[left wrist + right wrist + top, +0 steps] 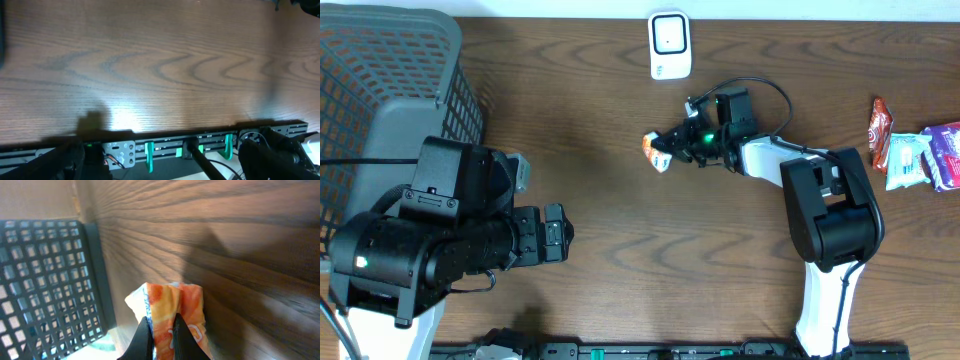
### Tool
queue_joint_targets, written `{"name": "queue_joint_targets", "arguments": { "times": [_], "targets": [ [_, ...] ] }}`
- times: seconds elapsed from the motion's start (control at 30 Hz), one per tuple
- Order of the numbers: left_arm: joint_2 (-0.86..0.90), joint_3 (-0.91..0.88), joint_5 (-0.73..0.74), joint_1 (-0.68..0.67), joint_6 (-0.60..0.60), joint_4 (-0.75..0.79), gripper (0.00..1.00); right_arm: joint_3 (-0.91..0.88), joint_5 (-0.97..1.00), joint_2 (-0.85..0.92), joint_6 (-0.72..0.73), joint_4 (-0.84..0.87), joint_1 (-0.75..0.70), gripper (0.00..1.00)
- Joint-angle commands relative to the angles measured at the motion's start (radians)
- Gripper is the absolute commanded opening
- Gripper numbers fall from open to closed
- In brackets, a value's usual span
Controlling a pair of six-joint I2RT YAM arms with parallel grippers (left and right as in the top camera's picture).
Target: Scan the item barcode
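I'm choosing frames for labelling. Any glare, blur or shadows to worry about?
Overhead: sharp, evenly lit, though the packet is small. Left wrist: bright glare patch on the table, dark shadow beside it. Right wrist: packet close and slightly soft, a shadow across the table.
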Motion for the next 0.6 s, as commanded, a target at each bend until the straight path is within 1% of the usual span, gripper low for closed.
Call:
{"name": "queue_joint_targets", "arguments": {
  "times": [0.0,0.1,0.27,0.47,0.57],
  "targets": [
    [0.000,0.007,-0.007,0.004,0.002,-0.019,0.98,-0.013,0.163,0.012,-0.044,-0.052,-0.019,0.01],
    [0.000,0.007,-0.006,0.004,0.002,-0.019,0.98,-0.013,0.197,0.007,-0.073,-0.083,-0.030,0.09],
    [0.000,0.007,-0.006,0.004,0.002,-0.019,0.98,-0.008,0.236,-0.038,-0.140,-0.169,-0.057,0.13],
    [0.000,0.007,-0.006,0.004,0.002,-0.019,0.98,-0.007,0.439,-0.151,-0.208,-0.319,-0.049,0.19],
    [0.000,0.006,-0.006,0.004,0.002,-0.019,0.98,-0.007,0.521,-0.203,-0.216,-0.378,-0.047,0.25]
  ]
}}
